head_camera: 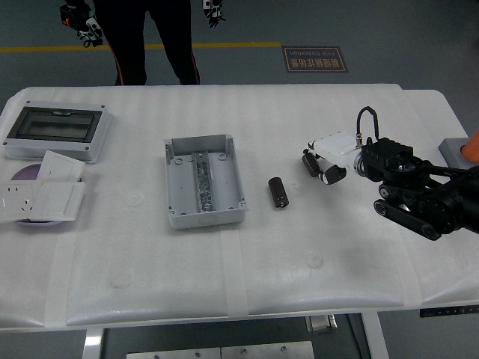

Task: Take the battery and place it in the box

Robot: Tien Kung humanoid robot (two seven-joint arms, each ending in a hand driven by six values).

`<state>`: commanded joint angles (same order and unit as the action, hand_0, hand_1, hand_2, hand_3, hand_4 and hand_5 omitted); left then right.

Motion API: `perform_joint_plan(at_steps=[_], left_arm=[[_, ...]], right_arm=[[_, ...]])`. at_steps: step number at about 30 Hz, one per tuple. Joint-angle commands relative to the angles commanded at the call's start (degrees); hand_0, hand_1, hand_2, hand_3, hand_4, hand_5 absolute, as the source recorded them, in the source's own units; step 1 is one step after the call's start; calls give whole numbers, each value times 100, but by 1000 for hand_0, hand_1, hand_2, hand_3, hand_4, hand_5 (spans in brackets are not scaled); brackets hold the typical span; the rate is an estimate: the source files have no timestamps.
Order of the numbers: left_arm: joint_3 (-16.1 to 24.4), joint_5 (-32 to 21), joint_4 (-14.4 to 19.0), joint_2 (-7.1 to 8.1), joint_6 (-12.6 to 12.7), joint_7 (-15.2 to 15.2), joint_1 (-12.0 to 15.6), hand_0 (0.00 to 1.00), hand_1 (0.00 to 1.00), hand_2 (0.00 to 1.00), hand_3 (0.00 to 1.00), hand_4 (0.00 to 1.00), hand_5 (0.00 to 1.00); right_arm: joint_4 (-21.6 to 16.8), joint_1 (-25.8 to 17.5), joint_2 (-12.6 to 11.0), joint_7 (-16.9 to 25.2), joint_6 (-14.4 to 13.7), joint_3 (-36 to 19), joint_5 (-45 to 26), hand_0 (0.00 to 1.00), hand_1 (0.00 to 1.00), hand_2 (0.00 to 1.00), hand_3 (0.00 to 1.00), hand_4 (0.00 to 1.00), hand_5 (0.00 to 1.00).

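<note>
White padded surface (224,247). Battery (278,192) at frame centre, long axis near-vertical, just right of box (203,180). Right hand (323,163) well right of battery, fingers closed on a second battery. Left hand unseen.

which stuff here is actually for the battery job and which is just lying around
For the job:
battery, lying on the table
open grey box, to its left
right hand with a second battery, to the battery's right

Lying about:
enclosure with a dark window, far left
white socket plates, near left
person standing beyond the table
</note>
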<state>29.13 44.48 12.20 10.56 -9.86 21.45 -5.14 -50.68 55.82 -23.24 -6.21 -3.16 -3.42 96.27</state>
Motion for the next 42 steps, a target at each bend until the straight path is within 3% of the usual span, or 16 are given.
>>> perform_joint_plan(at_steps=[2, 3, 8, 9, 14, 21, 26, 27, 32, 33, 38, 39, 42], left_arm=[[-5, -2, -1, 0, 24, -30, -4, 562, 658, 627, 566, 463, 441], [-3, 2, -1, 0, 35, -44, -5, 561, 657, 627, 567, 460, 443], [27, 43, -1, 1, 79, -81, 3, 561, 657, 627, 567, 460, 443], [34, 51, -1, 2, 87, -86, 5, 561, 656, 642, 566, 459, 443], [47, 73, -3, 1, 108, -111, 2, 561, 656, 642, 566, 459, 443], [72, 116, -2, 5, 86, -89, -3, 560, 656, 655, 565, 460, 448], [97, 150, -2, 7, 74, -72, 1, 560, 656, 655, 565, 460, 448], [99, 154, -3, 7, 72, -71, 0, 560, 655, 642, 564, 458, 449], [99, 164, -5, 6, 68, -74, -5, 560, 655, 642, 564, 458, 449], [109, 176, -5, 7, 66, -70, -4, 558, 655, 633, 563, 454, 452], [160, 251, -6, 14, 50, -51, -11, 558, 655, 633, 563, 454, 452], [164, 256, -6, 14, 49, -50, -15, 558, 653, 626, 561, 451, 452], [168, 266, -7, 15, 46, -48, -28, 558, 653, 626, 561, 451, 452]], right_arm=[[-41, 0, -21, -2, -93, 41, -73, 834, 711, 715, 812, 673, 207], [-72, 0, -37, -16, -164, 79, -120, 831, 708, 701, 743, 662, 209], [-350, 8, -161, -124, -556, 77, -303, 831, 708, 701, 743, 662, 209], [-411, 12, -183, -140, -597, 2, -294, 812, 697, 622, 662, 362, 112], [-574, 46, -229, -185, -690, -269, -245, 812, 697, 622, 662, 362, 112], [-526, 79, -233, -238, -537, -297, -283, 811, 695, 613, 656, 373, 122], [-564, 105, -249, -371, -84, -322, -330, 811, 695, 613, 656, 373, 122], [-582, 111, -251, -402, 10, -331, -347, 829, 712, 647, 688, 505, 165], [-678, 139, -242, -512, 262, -357, -418, 829, 712, 647, 688, 505, 165], [-698, 145, -236, -523, 284, -355, -426, 941, 812, 854, 998, 767, 251], [-671, 187, -165, -560, 362, -321, -422, 941, 812, 854, 998, 767, 251], [-653, 193, -154, -566, 376, -320, -423, 998, 894, 998, 998, 899, 365], [-608, 206, -133, -592, 414, -310, -432, 998, 894, 998, 998, 899, 365]])
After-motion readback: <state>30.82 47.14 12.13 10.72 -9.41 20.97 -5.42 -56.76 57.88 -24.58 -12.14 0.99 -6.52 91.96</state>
